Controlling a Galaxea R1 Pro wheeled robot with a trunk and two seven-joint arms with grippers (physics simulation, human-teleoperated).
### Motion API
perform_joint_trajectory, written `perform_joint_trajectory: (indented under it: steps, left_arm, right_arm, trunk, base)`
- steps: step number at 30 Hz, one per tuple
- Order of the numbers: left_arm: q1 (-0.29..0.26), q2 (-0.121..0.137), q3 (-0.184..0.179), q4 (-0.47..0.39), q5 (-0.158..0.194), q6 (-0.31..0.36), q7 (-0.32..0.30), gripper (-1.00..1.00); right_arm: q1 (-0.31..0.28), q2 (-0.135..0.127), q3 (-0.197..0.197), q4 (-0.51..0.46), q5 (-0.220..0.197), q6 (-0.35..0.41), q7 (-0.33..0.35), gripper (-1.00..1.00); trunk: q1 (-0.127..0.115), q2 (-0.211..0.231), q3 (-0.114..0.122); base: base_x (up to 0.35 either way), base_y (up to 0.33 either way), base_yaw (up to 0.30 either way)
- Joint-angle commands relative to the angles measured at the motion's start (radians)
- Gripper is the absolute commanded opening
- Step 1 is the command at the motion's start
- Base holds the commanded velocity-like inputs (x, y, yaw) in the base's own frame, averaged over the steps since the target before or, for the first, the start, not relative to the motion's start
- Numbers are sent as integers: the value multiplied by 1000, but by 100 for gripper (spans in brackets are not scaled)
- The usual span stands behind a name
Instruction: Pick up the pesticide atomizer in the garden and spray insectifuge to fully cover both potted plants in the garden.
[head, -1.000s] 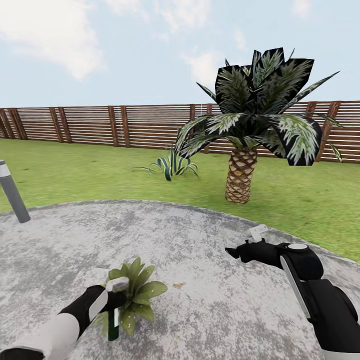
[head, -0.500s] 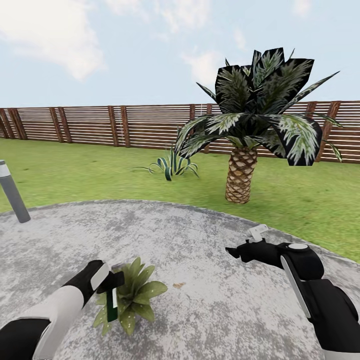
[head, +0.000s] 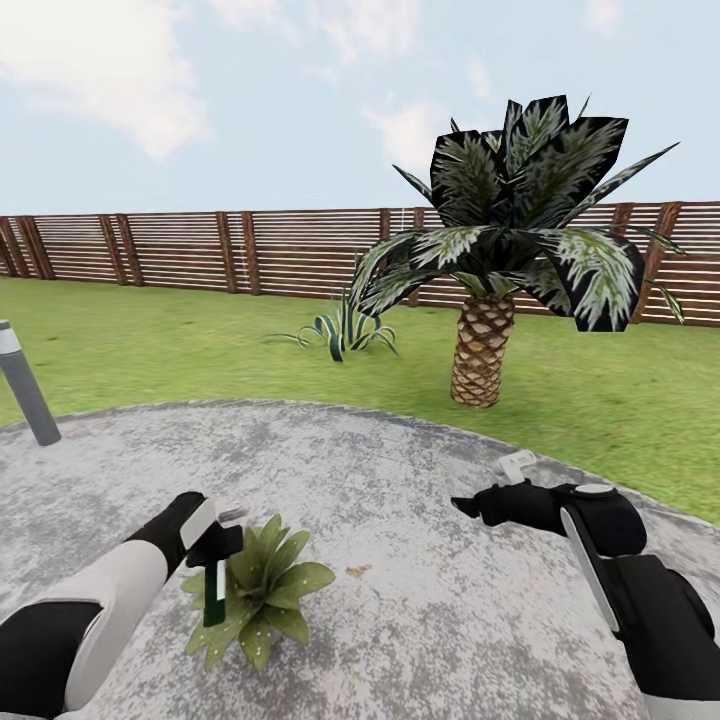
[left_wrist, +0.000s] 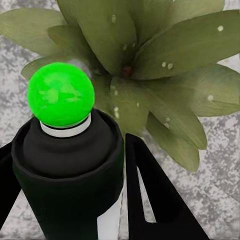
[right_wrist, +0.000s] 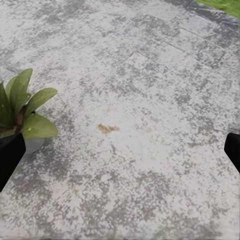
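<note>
1. So left pincer (head: 215, 550) is clamped on the atomizer (head: 214, 592), a dark green cylinder, over the plant (head: 262, 590).
2. Pointed leaves carry whitish specks (left_wrist: 168, 65).
3. Right pincer (head: 466, 505) gapes above the mottled patio (head: 420, 620).

plant pot (right_wrist: 31, 145) cut by edge, atomizer (head: 214, 592) sharp
</note>
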Motion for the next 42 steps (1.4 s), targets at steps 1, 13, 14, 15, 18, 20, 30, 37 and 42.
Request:
perform_joint_trajectory:
  steps: [1, 13, 14, 15, 18, 20, 30, 37, 42]
  left_arm:
    - [-1, 1, -8, 12, 9, 8, 7, -100]
    - [88, -15, -11, 56, 12, -73, -10, -100]
    - [92, -20, -11, 56, 13, -81, -10, -100]
    - [98, -34, -11, 56, 13, -98, -11, -100]
    - [146, -79, -11, 57, 17, -203, -12, -100]
    - [193, -117, -11, 57, 15, -249, -14, -100]
    - [278, -248, -72, 44, 7, -359, -14, -100]
    - [278, -266, -93, 22, 15, -372, 3, -100]
    - [278, -272, -72, 7, 244, -533, 8, -100]
  right_arm:
    - [-2, 0, 1, -1, 8, 6, 6, 100]
    - [-6, -7, -1, -1, 8, 6, 7, 100]
    - [-6, -7, -1, -1, 8, 6, 7, 100]
    - [-6, -6, -1, -1, 8, 6, 7, 100]
    - [-5, -5, -1, -1, 8, 6, 7, 100]
    - [-3, -4, 0, -1, 8, 6, 7, 100]
    - [4, 0, 7, -1, 8, 6, 7, 100]
    - [-5, -10, 4, -1, 8, 6, 34, 100]
    - [-6, -14, 0, -1, 8, 6, 91, 100]
  trunk:
    - [0, 0, -1]
    - [0, 0, -1]
    - [0, 0, -1]
    - [0, 0, -1]
    - [0, 0, -1]
    - [0, 0, -1]
    - [0, 0, -1]
    - [0, 0, -1]
    - [0, 0, -1]
  base:
    - [0, 0, 0]
    - [0, 0, -31]
    - [0, 0, -185]
    - [0, 0, -185]
    - [0, 0, -90]
    - [0, 0, -22]
    - [0, 0, -2]
    - [0, 0, -151]
    - [0, 0, -269]
